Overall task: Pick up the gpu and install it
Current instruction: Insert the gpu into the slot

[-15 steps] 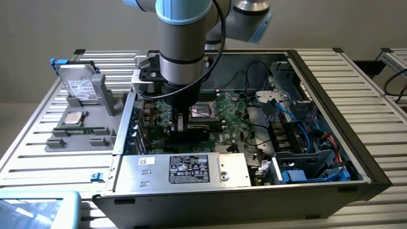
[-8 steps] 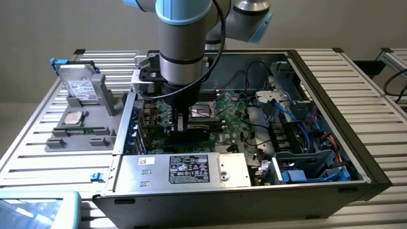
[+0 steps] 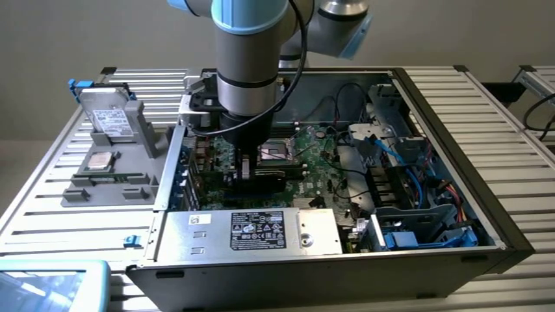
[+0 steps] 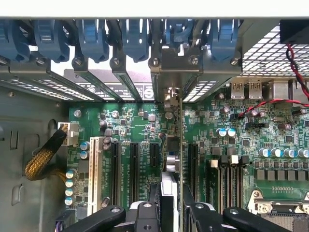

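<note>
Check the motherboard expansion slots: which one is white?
The long slot beside the yellow-sleeved cable bundle, farthest from the gpu held in the pincer; the other slots are black.

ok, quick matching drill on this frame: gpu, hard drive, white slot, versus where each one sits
1 gpu
2 hard drive
3 white slot

A on the grey fixture outside the case
B on the motherboard, beside black slots
C edge-on in the claw, above the motherboard

Pairs: 1-C, 2-A, 3-B
</note>
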Controlling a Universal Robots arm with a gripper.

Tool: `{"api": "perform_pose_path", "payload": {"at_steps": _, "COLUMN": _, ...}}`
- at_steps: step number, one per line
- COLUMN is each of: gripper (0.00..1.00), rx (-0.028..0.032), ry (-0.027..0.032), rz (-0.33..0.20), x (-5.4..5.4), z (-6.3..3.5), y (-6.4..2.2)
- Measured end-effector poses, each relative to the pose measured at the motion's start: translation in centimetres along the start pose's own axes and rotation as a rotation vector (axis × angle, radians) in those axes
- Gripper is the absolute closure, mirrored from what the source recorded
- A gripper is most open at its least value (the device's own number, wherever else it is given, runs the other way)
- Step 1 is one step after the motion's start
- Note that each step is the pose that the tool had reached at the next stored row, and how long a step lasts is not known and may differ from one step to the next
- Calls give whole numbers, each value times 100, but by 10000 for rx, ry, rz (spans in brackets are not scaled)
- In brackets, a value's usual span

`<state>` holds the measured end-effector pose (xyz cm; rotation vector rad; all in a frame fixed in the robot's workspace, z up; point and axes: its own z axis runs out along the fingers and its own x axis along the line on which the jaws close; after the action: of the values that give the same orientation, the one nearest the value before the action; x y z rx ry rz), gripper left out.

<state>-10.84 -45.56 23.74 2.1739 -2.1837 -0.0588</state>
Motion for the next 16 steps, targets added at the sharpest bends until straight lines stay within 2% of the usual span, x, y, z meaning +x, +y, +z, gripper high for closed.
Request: {"api": "perform_pose_path", "payload": {"at_steps": 16, "gripper": 72, "rx": 1, "ry": -4, "rz": 8, "x": -1, "z": 6, "y": -9}}
